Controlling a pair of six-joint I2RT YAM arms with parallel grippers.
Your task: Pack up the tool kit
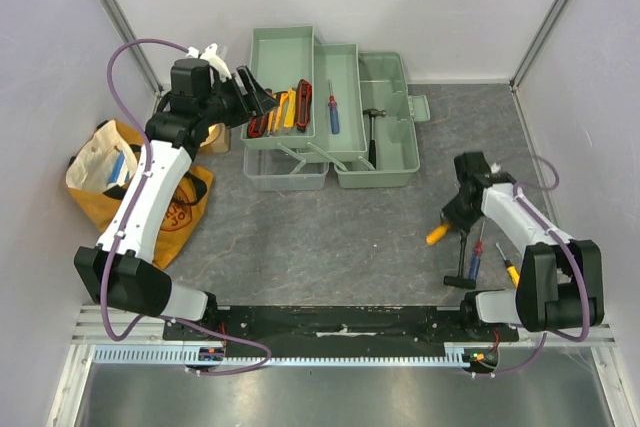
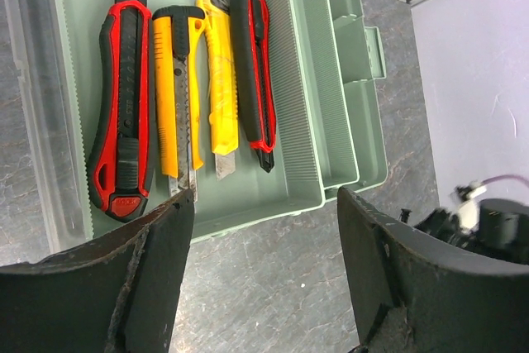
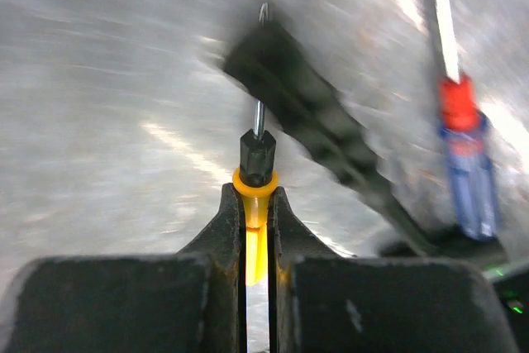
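The grey tabletop (image 1: pixel 330 237) carries the pale sage-green toolbox (image 1: pixel 390 162) at its far side, standing open with its trays stepped out to the left. A yellow-orange cloth bag (image 1: pixel 100 192) slumps at the left edge, well apart from the box.

The outermost tray (image 1: pixel 283 52) holds four utility knives (image 2: pixel 175 97) laid side by side: a red-and-black one on each outside, two yellow ones between them. The middle tray (image 1: pixel 345 72) has a single blue-handled screwdriver (image 1: pixel 333 115), and a hammer (image 1: pixel 372 132) lies in the deep base.

The left claw (image 2: pixel 264 204) hangs over the near edge of the knife tray, its fingers spread wide with nothing between them. The knives lie just beyond its fingertips.

The right claw (image 3: pixel 254 196) sits low over the right side of the tabletop, well away from the box, pinched tight on the handle of a yellow-handled screwdriver (image 3: pixel 257 155), whose shaft points out ahead of the fingers.

Close beside it on the tabletop lie a long black tool (image 3: pixel 322 121), a screwdriver with a blue and red handle (image 3: pixel 467 171) and a smaller yellow-handled tool (image 1: pixel 510 269).
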